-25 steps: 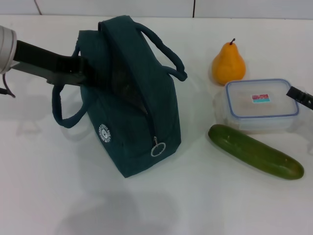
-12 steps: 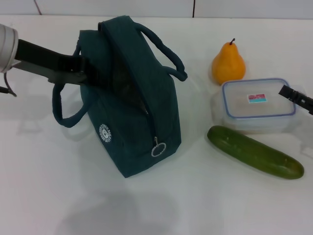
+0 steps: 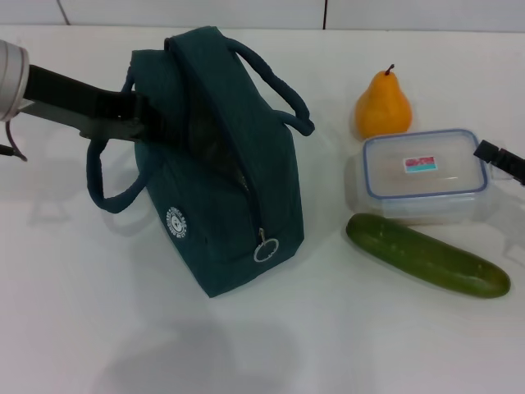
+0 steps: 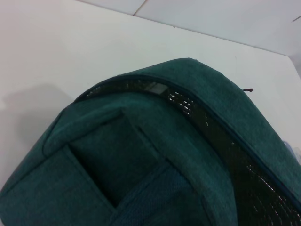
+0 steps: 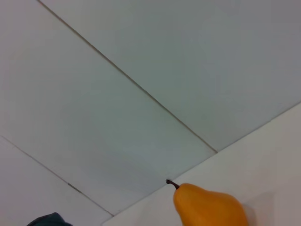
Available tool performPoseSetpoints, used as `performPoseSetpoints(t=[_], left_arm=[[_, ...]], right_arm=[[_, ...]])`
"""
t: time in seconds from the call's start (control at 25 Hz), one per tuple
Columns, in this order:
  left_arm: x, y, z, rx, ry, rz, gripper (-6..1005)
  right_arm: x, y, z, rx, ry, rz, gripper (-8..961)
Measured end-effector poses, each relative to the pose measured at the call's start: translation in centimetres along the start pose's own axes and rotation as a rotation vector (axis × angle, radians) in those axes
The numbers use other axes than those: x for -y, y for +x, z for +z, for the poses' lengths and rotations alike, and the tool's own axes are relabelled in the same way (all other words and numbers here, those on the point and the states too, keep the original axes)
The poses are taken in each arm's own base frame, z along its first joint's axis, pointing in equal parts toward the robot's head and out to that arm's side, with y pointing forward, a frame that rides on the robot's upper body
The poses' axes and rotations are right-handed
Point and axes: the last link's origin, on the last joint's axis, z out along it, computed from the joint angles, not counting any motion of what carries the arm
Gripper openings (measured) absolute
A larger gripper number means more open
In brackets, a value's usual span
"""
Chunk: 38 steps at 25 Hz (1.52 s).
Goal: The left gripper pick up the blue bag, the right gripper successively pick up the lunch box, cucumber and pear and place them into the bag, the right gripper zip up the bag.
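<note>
The blue bag point(image 3: 221, 189) stands at the table's centre left, its zip open along the top and the ring pull point(image 3: 265, 249) hanging at the front. My left gripper point(image 3: 135, 115) is shut on the bag's left top edge. The left wrist view shows the bag point(image 4: 141, 155) up close with its shiny lining. My right gripper point(image 3: 490, 154) is closing on the right end of the clear lunch box point(image 3: 422, 172) with a blue-rimmed lid, which still rests on the table. The cucumber point(image 3: 426, 254) lies in front of the box. The orange pear point(image 3: 383, 105) stands behind it and also shows in the right wrist view point(image 5: 209, 207).
The white table point(image 3: 123, 328) extends in front of the bag. A tiled wall point(image 5: 141, 70) runs behind the table. The bag's two handles point(image 3: 275, 82) hang to either side of the opening.
The right gripper has nudged the lunch box a little to the left. The bag and left arm have not moved.
</note>
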Motion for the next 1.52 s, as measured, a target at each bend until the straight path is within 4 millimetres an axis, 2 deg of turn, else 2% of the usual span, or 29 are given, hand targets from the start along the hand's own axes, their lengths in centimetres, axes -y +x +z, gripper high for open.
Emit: performPoseSetpoints(t=[0.2, 0.96, 1.16, 1.52], left_arm=[[0.0, 0.0, 0.0, 0.000, 0.000, 0.008, 38], [0.1, -0.2, 0.1, -0.001, -0.015, 0.009, 38], [0.1, -0.2, 0.1, -0.001, -0.016, 0.010, 38], [0.1, -0.2, 0.1, -0.002, -0.015, 0.011, 37]], right_arm=[[-0.4, 0.2, 0.5, -0.011, -0.022, 0.008, 467], [-1.5, 0.9, 1.1, -0.027, -0.085, 0.060, 409], [-1.7, 0.7, 1.4, -0.031, -0.099, 0.061, 235], [-2.7, 0.1, 1.3, 0.047, -0.170, 0.104, 123]])
